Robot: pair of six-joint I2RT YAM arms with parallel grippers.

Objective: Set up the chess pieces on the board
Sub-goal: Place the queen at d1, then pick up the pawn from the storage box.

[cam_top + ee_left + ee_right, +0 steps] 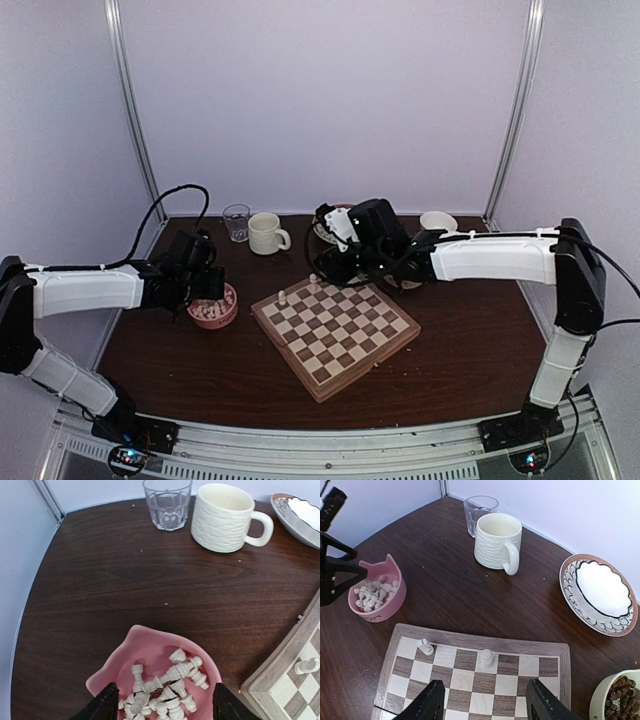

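Observation:
The board (345,345) lies at the table's middle, turned at an angle. Two pale chess pieces stand on its far row, one (425,646) near the corner and one (486,658) a few squares right. Several more chess pieces (170,677) lie heaped in a pink bowl (150,640) left of the board. My left gripper (165,705) hangs open right over that heap, fingers on either side of it and nothing gripped. My right gripper (485,705) is open above the board's far part, just nearer than the two standing pieces, with nothing between its fingers.
A clear glass (480,512) and a cream ribbed mug (497,540) stand at the back. To the right are a patterned plate (597,592) and a pale bowl of brown bits (620,697). A small white bowl (438,221) sits at the far right.

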